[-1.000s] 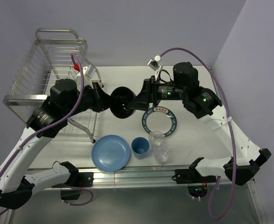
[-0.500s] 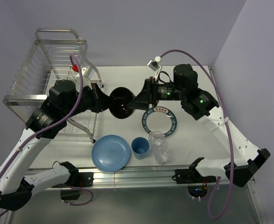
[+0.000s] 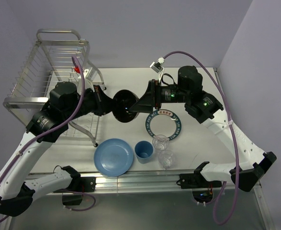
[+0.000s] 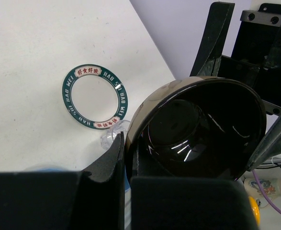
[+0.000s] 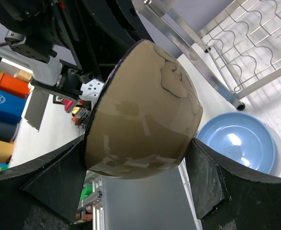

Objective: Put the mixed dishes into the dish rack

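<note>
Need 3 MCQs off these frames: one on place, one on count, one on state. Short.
1. Where is the small black bowl?
A) in the dish rack
B) off the table, between both grippers
C) on the light-blue plate

2. How many clear glasses stand on the table?
A) one
B) two
C) four

3. How does the light-blue cup sit?
A) upright, mouth up
B) on its side
C) upside down

1 B: the bowl hangs between the left gripper and the right gripper, with fingers on it in both wrist views.
2 B: two glasses stand right of the cup.
3 A: its open mouth faces the top camera.
</note>
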You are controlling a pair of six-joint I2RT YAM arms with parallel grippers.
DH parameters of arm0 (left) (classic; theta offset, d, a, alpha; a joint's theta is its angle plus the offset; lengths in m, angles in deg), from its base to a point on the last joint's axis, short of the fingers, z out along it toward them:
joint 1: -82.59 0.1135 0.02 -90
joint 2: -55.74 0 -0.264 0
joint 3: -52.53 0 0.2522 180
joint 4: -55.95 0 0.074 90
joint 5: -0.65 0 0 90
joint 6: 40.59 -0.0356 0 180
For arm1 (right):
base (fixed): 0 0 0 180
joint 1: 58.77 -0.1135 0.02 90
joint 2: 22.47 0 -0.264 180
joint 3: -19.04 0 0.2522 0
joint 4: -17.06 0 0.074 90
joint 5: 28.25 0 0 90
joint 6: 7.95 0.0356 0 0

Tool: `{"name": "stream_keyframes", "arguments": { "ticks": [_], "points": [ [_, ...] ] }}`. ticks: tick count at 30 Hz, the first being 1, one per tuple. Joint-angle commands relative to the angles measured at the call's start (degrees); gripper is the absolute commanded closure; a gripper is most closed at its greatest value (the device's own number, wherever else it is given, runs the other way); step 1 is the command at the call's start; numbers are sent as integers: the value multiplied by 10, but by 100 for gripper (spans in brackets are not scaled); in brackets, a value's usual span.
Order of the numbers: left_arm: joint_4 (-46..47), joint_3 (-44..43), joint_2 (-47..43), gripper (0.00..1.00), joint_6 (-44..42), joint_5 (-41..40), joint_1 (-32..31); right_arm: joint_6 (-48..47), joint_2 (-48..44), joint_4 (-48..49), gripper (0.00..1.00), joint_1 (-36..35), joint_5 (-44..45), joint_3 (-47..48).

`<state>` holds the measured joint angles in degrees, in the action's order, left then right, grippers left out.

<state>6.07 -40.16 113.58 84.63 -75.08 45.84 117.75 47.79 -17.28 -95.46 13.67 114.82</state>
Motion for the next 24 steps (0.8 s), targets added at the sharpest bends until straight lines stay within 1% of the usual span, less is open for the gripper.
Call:
{"name": "stream_keyframes", "arguments": {
  "ticks": [1, 3, 4, 10, 11, 12, 14, 17, 18, 19, 20, 21, 22, 23, 24],
  "points": [
    [60, -9, -8, 100, 4, 31, -1, 7, -5, 63, 51, -5, -37, -2],
    [57, -10, -7, 100, 3, 31, 2, 12, -4, 69, 79, -5, -40, -4],
    [56, -11, -6, 100, 2, 31, 2, 14, -2, 69, 100, -5, -39, -5],
    [32, -19, 1, 100, -2, 26, 8, 17, -10, 72, 100, -5, -24, -20],
    [29, -18, 1, 98, 0, 26, 10, 17, -10, 66, 100, -5, -20, -21],
    [28, -17, 0, 91, 1, 27, 12, 17, -10, 64, 100, -5, -17, -22],
    [31, -10, -2, 84, 6, 31, 13, 18, -12, 63, 100, -5, -10, -24],
    [31, -10, -2, 87, 5, 38, 19, 17, -12, 59, 100, -5, -3, -23],
    [28, -10, 1, 85, 5, 38, 20, 19, -13, 60, 100, -6, -3, -22],
    [26, -11, 1, 81, 4, 40, 22, 20, -14, 62, 100, -5, -3, -23],
    [22, -13, 2, 74, 4, 39, 23, 19, -16, 61, 100, -5, 7, -22],
    [20, -13, 1, 58, 4, 36, 26, 17, -17, 59, 100, -6, 11, -22],
    [18, -13, 0, 54, 5, 35, 27, 17, -20, 59, 100, -5, 14, -22],
    [20, -10, -2, 52, 5, 37, 30, 17, -20, 57, 100, -6, 18, -22],
    [20, -8, -4, 46, 5, 40, 34, 20, -18, 58, 100, -5, 18, -21]
  ]
}}
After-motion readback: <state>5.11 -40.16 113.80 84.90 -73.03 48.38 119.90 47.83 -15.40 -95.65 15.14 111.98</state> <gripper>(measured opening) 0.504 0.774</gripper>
